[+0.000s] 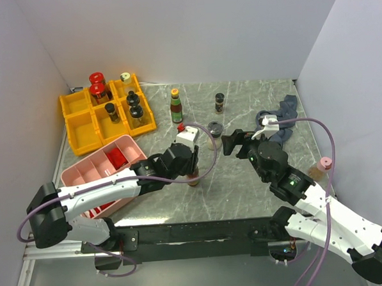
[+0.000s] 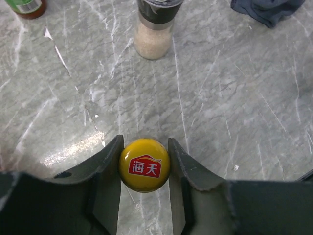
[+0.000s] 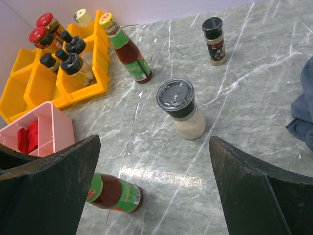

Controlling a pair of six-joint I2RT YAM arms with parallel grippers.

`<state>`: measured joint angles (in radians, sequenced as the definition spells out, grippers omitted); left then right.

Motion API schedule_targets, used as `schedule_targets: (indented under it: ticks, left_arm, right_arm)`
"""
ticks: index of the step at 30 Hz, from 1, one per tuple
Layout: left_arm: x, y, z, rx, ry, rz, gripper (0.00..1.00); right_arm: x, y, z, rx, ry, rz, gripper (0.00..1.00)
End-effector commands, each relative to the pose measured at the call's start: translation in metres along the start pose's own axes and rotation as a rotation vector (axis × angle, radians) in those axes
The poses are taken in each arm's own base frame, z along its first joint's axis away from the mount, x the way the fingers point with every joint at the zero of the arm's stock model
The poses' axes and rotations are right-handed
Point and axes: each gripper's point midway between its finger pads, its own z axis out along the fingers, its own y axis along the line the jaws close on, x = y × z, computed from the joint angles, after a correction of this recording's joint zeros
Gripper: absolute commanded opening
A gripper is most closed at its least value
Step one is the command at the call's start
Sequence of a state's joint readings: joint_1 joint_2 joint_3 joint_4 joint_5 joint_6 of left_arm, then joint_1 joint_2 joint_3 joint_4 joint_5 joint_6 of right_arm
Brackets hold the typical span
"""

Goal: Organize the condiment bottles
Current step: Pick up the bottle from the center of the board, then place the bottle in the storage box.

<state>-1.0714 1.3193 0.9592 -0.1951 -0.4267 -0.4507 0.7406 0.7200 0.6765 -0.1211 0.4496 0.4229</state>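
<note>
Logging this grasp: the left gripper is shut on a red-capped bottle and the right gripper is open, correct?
Not quite: the left wrist view shows the left gripper shut on a yellow-capped bottle, not red-capped. The right gripper is open.

Arms [image 1: 101,194] white-linked, black-jointed; thin purple cables [image 1: 332,142] looping; claw fingers [image 3: 54,186] matte black, wedge-shaped.

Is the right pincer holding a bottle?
No, the right pincer gapes wide open and grips nothing.
</note>
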Motion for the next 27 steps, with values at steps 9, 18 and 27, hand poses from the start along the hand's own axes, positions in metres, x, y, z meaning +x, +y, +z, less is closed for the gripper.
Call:
schedule_targets:
  ticks: [9,18,27]
  left_arm:
    - [-0.095,0.055,-0.040,-0.292,-0.209,-0.058,0.01]
    - [-0.221,0.179,-0.096,-0.580,-0.492,-0.192,0.01]
    - [-0.288,0.318,-0.130,-0.842,-0.665,-0.306,0.01]
  right_arm:
    - [-0.004,0.002,0.001,-0.019,-0.024,0.006,1.00]
    - [-0.006,0.006,-0.003,-0.046,-0.031,0.025,1.00]
    - [-0.009,0.015,-0.007,-0.097,-0.036,0.043,1.00]
